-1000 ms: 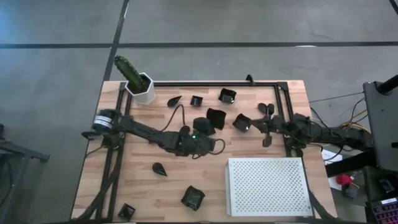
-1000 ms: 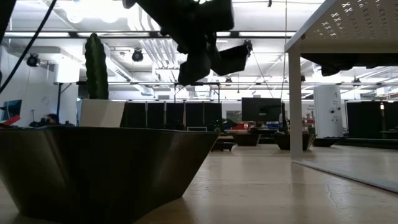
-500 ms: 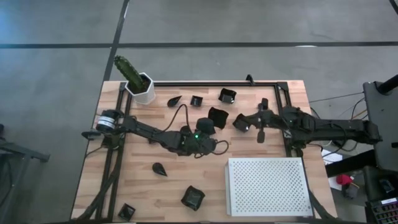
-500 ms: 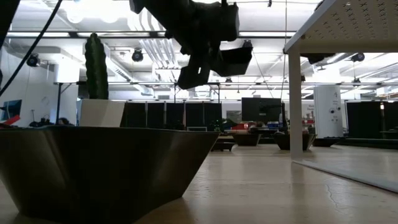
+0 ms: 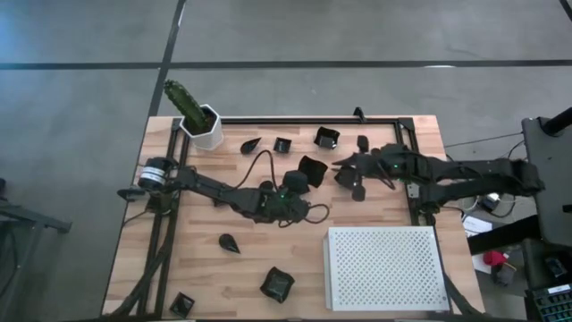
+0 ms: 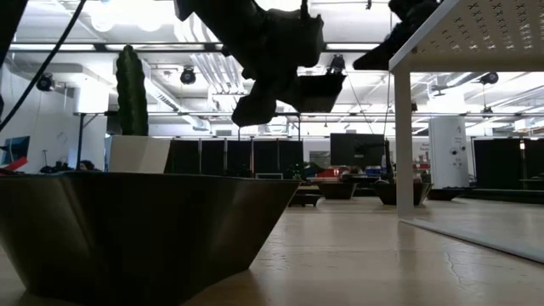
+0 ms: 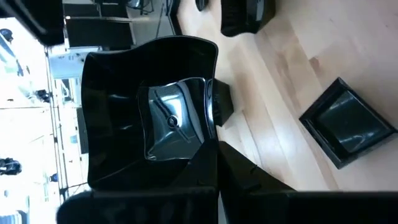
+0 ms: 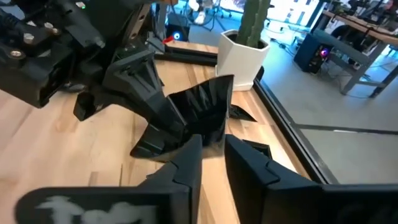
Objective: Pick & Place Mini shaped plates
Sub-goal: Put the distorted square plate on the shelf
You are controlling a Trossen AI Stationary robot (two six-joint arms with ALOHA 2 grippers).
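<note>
The mini shaped plates are small dark dishes scattered over the wooden table (image 5: 268,259). My left gripper (image 5: 295,182) is shut on a square one (image 5: 311,168), (image 7: 155,118), (image 6: 319,85), held tilted above the table's middle. My right gripper (image 5: 341,167), (image 8: 212,152) is open and hovers just right of that plate (image 8: 202,115), pointing at it with nothing between its fingers. Another square plate (image 5: 349,179) lies on the table under it. Others rest on the table: a leaf shape (image 5: 250,144), small squares (image 5: 282,144), (image 5: 326,137), a teardrop (image 5: 230,242). My left gripper pinches one raised rim (image 7: 208,134) of the square plate, with one finger (image 7: 221,106) showing along the outside of that wall. The plate is lifted clear of the table. It stands tipped on edge, its hollow side toward the wrist camera.
A white perforated tray (image 5: 386,268) stands at the near right. A white pot with a cactus (image 5: 204,125) is at the far left corner. Two square plates (image 5: 277,284), (image 5: 182,303) lie near the front edge, and one of them fills the low view's foreground (image 6: 136,229). A black frame (image 5: 304,121) runs along the far edge.
My right gripper has risen and gone toward the table's left, nearing the plate that my left gripper holds. My left gripper has stayed in place but rolled, which has tipped its plate a little.
</note>
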